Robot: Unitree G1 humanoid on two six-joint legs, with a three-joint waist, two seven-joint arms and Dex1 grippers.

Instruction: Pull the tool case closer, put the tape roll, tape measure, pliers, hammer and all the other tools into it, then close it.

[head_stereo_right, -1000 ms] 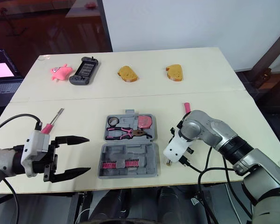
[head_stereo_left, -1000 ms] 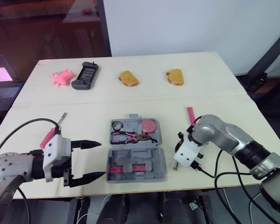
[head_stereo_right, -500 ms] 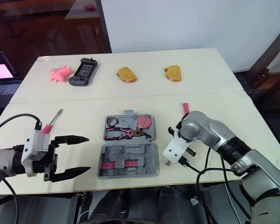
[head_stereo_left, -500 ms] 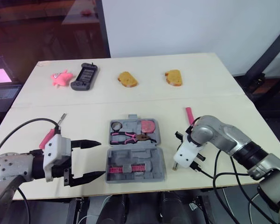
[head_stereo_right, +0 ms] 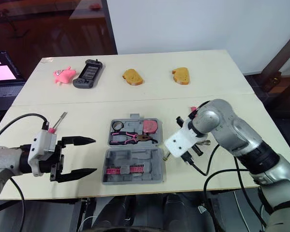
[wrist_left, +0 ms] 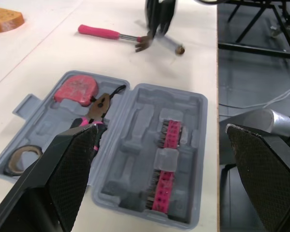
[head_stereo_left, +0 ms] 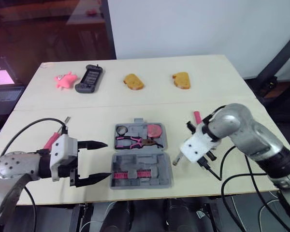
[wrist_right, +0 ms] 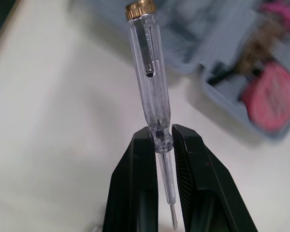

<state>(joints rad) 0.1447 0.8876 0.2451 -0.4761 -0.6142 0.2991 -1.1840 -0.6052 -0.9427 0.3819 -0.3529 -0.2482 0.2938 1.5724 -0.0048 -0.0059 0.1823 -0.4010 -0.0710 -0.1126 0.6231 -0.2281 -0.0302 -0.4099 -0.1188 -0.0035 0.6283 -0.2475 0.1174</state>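
As it lies open, tool case (head_stereo_left: 157, 164) holds pliers (head_stereo_left: 134, 141).

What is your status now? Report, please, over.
Left gripper open, left of case. Right gripper shut on tester, right of case. Case open; hammer on table. Nothing between tester and case.

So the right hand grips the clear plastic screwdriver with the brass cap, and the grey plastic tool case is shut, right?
No: the grey plastic tool case lies open, as the left wrist view shows. The right hand does grip the clear plastic screwdriver.
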